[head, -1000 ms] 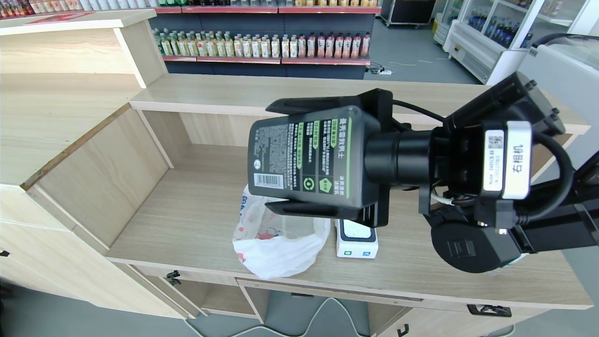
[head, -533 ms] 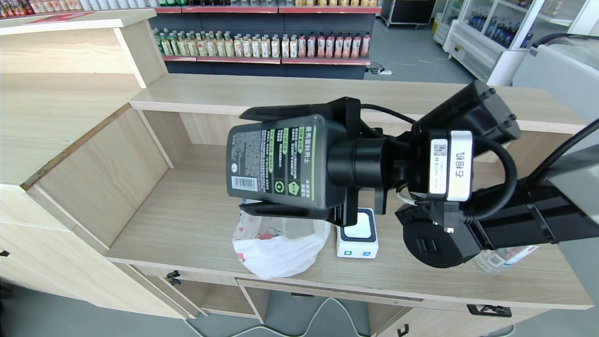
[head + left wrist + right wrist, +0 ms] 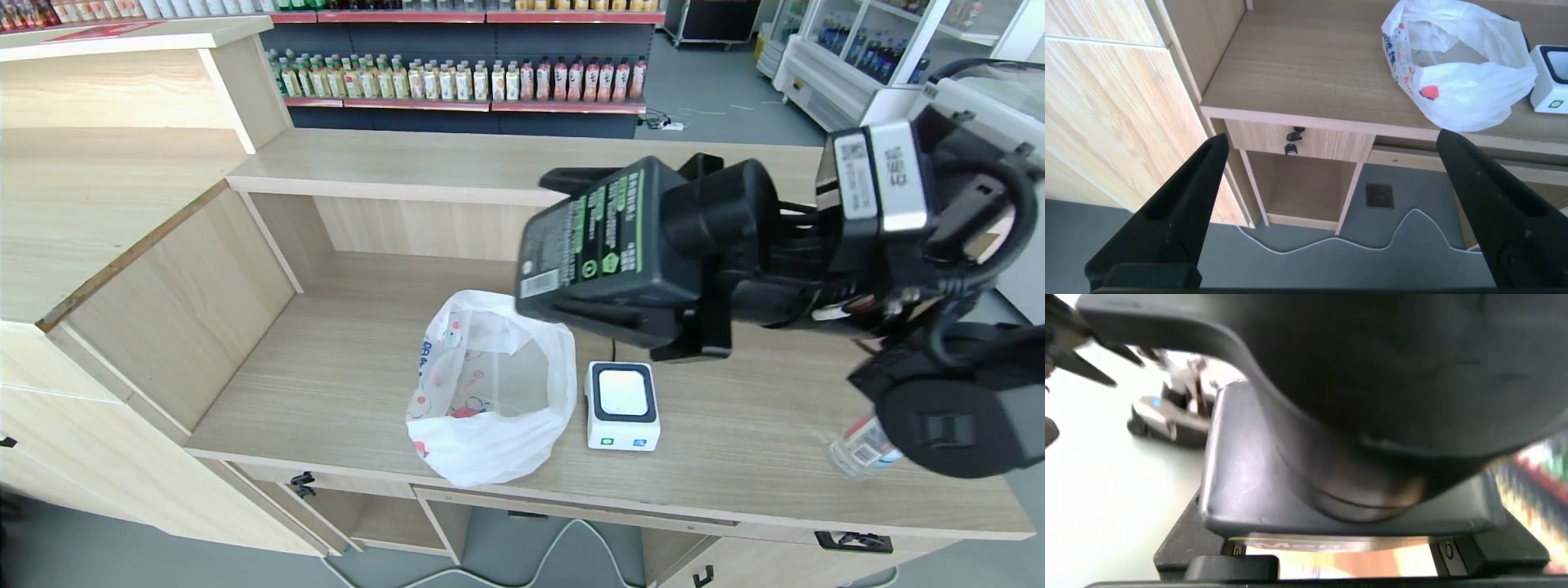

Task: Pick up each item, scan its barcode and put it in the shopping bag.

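Black bottle (image 3: 620, 237) is being clamped by the right gripper (image 3: 571, 243) over the scanner's (image 3: 622, 394) far side, long axis left-right, barcode end left and facing up. Left gripper (image 3: 1331, 140) is being held open, farther off at near left.

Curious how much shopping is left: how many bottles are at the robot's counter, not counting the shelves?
2. A black bottle is held in the air by the right gripper; a clear bottle sits far right on the counter, partly behind the arm. Others may be hidden.
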### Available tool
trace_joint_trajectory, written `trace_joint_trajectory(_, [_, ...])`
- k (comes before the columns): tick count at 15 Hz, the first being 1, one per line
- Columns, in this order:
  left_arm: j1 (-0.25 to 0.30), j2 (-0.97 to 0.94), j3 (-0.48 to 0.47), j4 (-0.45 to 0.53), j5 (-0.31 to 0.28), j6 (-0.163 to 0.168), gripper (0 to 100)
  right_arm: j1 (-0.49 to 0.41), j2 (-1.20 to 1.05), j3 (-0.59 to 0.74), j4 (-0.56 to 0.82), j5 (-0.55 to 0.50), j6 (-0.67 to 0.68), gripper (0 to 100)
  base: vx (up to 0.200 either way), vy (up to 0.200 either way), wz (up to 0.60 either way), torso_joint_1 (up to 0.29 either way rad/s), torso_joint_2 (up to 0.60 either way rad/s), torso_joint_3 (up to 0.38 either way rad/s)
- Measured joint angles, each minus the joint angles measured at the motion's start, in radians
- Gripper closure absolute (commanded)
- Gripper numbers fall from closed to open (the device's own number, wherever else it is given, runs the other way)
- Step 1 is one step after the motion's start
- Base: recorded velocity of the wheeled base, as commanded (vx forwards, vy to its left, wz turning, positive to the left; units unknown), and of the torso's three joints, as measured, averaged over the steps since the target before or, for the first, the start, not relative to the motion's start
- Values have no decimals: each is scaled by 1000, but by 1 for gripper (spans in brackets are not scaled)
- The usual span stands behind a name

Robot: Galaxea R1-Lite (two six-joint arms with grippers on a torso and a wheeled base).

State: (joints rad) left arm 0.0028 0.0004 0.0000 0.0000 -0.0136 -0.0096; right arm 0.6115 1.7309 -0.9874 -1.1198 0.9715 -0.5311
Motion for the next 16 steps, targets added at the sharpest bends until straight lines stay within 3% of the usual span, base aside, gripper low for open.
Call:
trace_joint_trajectory(2, [0,0,0,0,0,0,0,-172,-166,92,294,-106,12,100,0,0,0,0,0,0])
trace_joint_trajectory(6, [0,0,0,0,0,0,0,-545,-409,309,514,-171,109,100,0,0,0,0,0,0])
trace_joint_trajectory(9, [0,0,0,0,0,0,0,-750,-561,367,757,-218,160,100,0,0,0,0,0,0])
trace_joint_trajectory(10, [0,0,0,0,0,0,0,-796,-609,374,841,-288,173,100,0,0,0,0,0,0])
trace_joint_trajectory(13, [0,0,0,0,0,0,0,-843,-728,391,1071,-635,243,100,0,0,0,0,0,0])
trace_joint_trajectory(16, [0,0,0,0,0,0,0,-838,-793,430,1151,-685,265,100,0,0,0,0,0,0])
